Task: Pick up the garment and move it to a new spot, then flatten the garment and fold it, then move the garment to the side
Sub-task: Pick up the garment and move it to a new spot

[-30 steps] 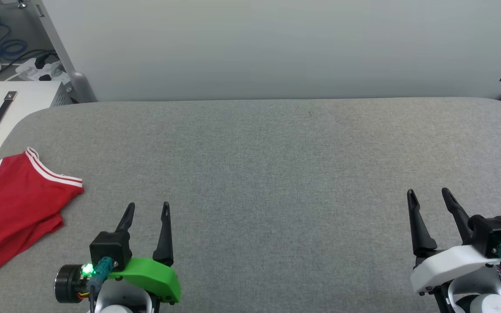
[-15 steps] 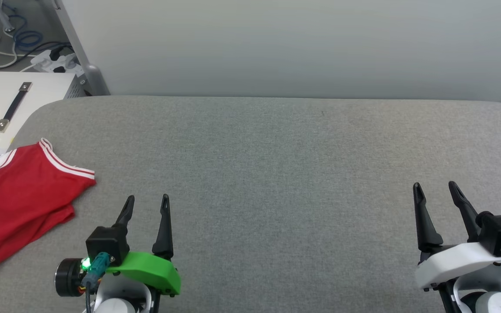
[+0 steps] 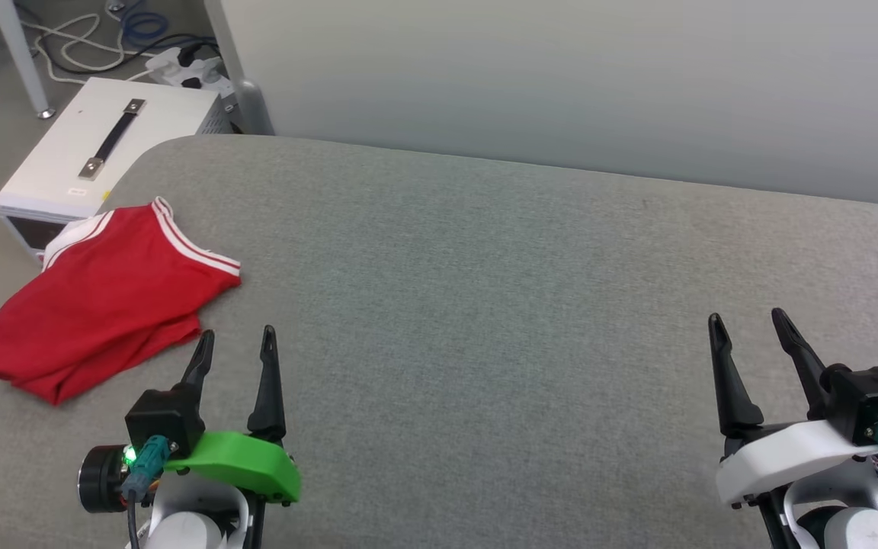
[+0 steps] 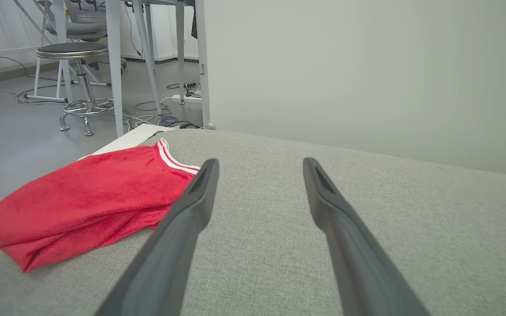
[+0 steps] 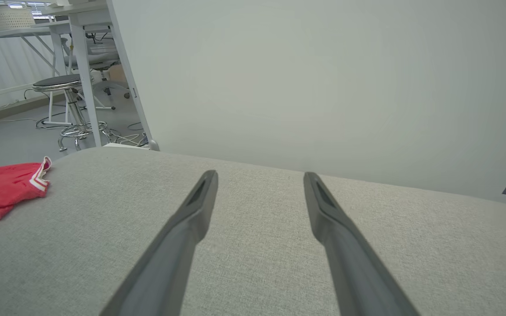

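- Shifted since a second ago: whole head view, swung toward 9 o'clock. Read as a camera turn, not as travel of the jersey T-shirt.
- Found crumpled, plain red side up, at the 9 o'clock corner of the grey padded table, close to the edge and near a white case on the floor. Striped trim at the 2 o'clock side of the heap.
- Left gripper: fingers apart, nothing held, tips just beside the heap's 4 o'clock edge; contact not confirmed.
- Right gripper: fingers apart, nothing held, well away at 3 o'clock.
- Step judged in hand: reach for the pick-up; no grasp made yet.
- Advised: lead with the left gripper toward 10 o'clock, come down over a raised fold well inside the heap, close on a full bunch of cloth rather than the thin trim.
- Advised: lift before carrying, then draw toward 3 o'clock onto open padding.
- Risk judged: any push toward 9 o'clock likely to slide the heap off the edge.
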You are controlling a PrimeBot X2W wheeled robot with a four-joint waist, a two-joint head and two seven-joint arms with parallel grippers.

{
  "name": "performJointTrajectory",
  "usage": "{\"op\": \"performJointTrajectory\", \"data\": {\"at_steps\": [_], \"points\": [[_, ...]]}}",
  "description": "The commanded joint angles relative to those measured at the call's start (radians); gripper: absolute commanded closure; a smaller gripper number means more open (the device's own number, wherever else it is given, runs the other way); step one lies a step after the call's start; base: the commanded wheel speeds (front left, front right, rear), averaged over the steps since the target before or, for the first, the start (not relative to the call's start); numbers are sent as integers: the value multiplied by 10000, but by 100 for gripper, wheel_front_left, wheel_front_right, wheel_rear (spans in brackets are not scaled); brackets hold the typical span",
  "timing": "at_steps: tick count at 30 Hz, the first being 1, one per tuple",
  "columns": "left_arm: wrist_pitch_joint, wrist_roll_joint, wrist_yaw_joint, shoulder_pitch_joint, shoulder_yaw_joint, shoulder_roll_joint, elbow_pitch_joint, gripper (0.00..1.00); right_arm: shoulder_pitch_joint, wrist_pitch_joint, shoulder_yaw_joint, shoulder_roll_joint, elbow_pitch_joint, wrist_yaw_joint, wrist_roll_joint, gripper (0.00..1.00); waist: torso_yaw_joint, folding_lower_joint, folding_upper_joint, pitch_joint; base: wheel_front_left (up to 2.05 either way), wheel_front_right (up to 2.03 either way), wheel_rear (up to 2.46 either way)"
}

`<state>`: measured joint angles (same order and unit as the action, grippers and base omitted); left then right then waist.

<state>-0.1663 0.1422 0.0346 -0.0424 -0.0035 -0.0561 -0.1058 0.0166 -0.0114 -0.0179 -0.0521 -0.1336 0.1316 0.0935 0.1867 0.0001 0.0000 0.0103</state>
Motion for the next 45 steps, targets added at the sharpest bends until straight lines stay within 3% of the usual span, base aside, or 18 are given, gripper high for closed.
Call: {"op": "performJointTrajectory", "data": {"at_steps": [1, 28, 45], "points": [[-93, 54, 96, -155, 45, 18, -83, 0, -125, 65, 56, -8, -96, -6, -31, 0, 545, -1, 0, 20, 0, 0, 0], [-654, 397, 440, -303, 578, -22, -400, 0, -329, -20, 1009, -369, -390, -8, 103, 0, 3836, -1, 0, 200, 0, 0, 0], [-954, 541, 581, -541, 792, 4, -509, 0, -442, -17, 1165, -353, -590, -9, 264, 0, 4928, -1, 0, 330, 0, 0, 0]]}}
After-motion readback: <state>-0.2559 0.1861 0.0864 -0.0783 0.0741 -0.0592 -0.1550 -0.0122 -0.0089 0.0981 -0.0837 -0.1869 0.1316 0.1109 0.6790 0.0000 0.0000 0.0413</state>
